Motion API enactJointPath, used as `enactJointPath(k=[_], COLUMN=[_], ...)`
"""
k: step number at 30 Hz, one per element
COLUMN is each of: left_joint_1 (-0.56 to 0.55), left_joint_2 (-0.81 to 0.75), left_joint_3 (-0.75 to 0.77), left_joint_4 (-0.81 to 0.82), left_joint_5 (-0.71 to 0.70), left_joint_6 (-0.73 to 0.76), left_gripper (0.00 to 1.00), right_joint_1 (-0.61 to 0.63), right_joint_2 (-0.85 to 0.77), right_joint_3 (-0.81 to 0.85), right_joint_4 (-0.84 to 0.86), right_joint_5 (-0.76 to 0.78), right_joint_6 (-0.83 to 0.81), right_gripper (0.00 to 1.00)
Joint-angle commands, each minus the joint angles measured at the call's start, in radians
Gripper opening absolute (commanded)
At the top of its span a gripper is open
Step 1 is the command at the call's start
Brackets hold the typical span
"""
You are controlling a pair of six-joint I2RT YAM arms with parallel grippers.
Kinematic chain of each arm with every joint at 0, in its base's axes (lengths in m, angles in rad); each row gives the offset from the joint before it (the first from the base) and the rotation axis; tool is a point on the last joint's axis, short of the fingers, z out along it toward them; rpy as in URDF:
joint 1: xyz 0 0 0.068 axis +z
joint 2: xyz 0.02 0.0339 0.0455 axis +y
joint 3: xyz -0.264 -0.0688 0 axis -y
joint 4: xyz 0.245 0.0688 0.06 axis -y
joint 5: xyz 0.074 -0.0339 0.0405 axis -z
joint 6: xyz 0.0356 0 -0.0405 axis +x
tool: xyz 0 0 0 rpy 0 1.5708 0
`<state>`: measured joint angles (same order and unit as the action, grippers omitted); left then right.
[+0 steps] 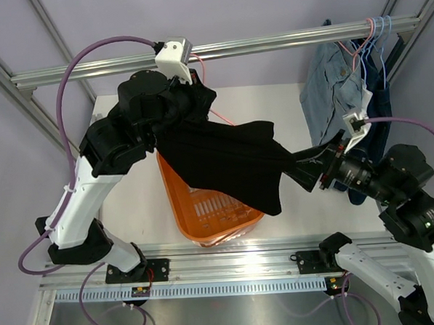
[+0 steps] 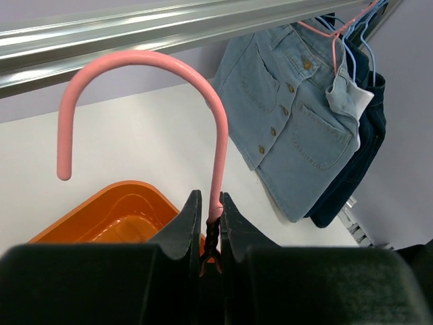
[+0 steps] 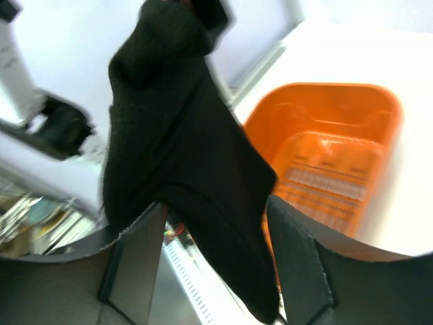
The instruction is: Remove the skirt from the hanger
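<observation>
My left hand [image 2: 211, 203] clamps a pink hanger [image 2: 219, 142] by its neck, with a black garment [image 1: 224, 158] draped below. My right hand [image 3: 215, 203] is open around that garment's edge. The light-blue denim skirt [image 1: 330, 91] hangs from the rail [image 1: 269, 42] over the surface's [image 1: 272, 105] far right corner.

Blocked across the middle of the worktop [image 1: 268, 101] by black garment [image 1: 232, 165] stretched between left end effector [image 2: 208, 203] and right end effector [image 3: 216, 210], over orange basket [image 1: 174, 201] by the near edge. Crowded at far right corner: denim skirt [image 1: 328, 91] and hangers [image 1: 378, 34] under rail [image 1: 269, 42]. Passable over bare far centre.
</observation>
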<state>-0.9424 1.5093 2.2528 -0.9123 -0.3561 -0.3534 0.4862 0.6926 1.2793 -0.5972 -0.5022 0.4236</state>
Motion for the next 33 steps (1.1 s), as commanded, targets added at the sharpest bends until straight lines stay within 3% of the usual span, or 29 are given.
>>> enactJointPath(k=[1, 3, 7, 12, 16, 33], left_joint_1=[0.002, 0.001, 0.002, 0.001, -0.001, -0.002], left_joint_2=[-0.05, -0.111, -0.182, -0.244, -0.224, -0.149], left_joint_3=[-0.011, -0.085, -0.168, -0.277, -0.272, -0.222], left_joint_4=[0.036, 0.052, 0.056, 0.115, 0.113, 0.105], left_joint_5=[-0.012, 0.025, 0.029, 0.042, 0.037, 0.016], left_joint_6=[0.051, 0.047, 0.037, 0.044, 0.051, 0.083], left_gripper=[0.0, 0.0, 0.0, 0.0, 0.0, 0.0], right_joint_1=[0.006, 0.006, 0.006, 0.006, 0.008, 0.074], right_joint_2=[-0.01, -0.001, 0.059, 0.22, 0.314, 0.367], right_joint_3=[0.121, 0.185, 0.276, 0.42, 0.459, 0.407], right_joint_4=[-0.165, -0.246, -0.285, -0.274, -0.221, -0.102], right_joint_5=[0.24, 0.38, 0.407, 0.16, -0.022, -0.105], right_joint_6=[-0.075, -0.091, -0.109, -0.082, -0.031, 0.049], right_gripper=[0.7, 0.76, 0.76, 0.66, 0.52, 0.53])
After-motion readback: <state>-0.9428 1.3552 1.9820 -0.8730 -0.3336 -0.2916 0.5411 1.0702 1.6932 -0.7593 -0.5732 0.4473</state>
